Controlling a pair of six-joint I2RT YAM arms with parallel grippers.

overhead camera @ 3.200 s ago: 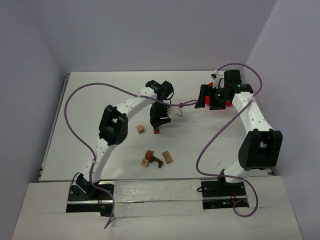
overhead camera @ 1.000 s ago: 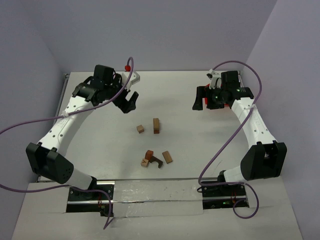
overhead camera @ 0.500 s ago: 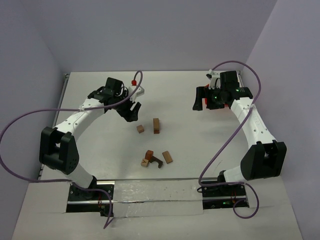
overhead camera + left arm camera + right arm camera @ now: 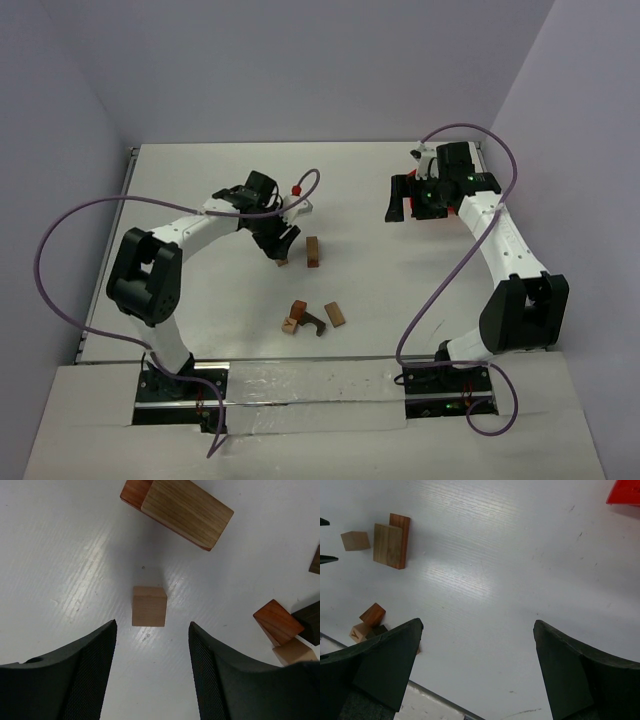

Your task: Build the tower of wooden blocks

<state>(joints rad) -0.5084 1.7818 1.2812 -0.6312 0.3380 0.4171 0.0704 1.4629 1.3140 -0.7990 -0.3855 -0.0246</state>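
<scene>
Closest to the near edge of the counter (image 4: 200, 300), a little left of its middle, four wood blocks are lying in a loose cluster. A small tan block (image 4: 290, 325) is sitting nearest the edge. A reddish cube (image 4: 298, 309) is touching it on the far side, and a dark arch (image 4: 314, 323) is resting just to its right. A short tan bar (image 4: 335, 314) is lying beside the arch, slightly apart from it.

Farther in, around the middle of the counter, the left gripper (image 4: 279, 250) is hovering low over a lone tan cube (image 4: 149, 606). Its jaws are standing apart. In the left wrist view the cube is sitting on the counter just ahead of the gap between them, touching neither finger.

Just to the right of that cube, and clear of it, the tower (image 4: 313, 251) is showing as a tan block pressed against a reddish-brown one. The views are not making clear whether one is lying on top of the other.

Beyond them, toward the far right corner, the right gripper (image 4: 405, 205) is hanging above bare counter, well apart from every block. Its jaws are spread wide and gripping nothing. A corner of a red bin (image 4: 626, 492) is showing just past it.
</scene>
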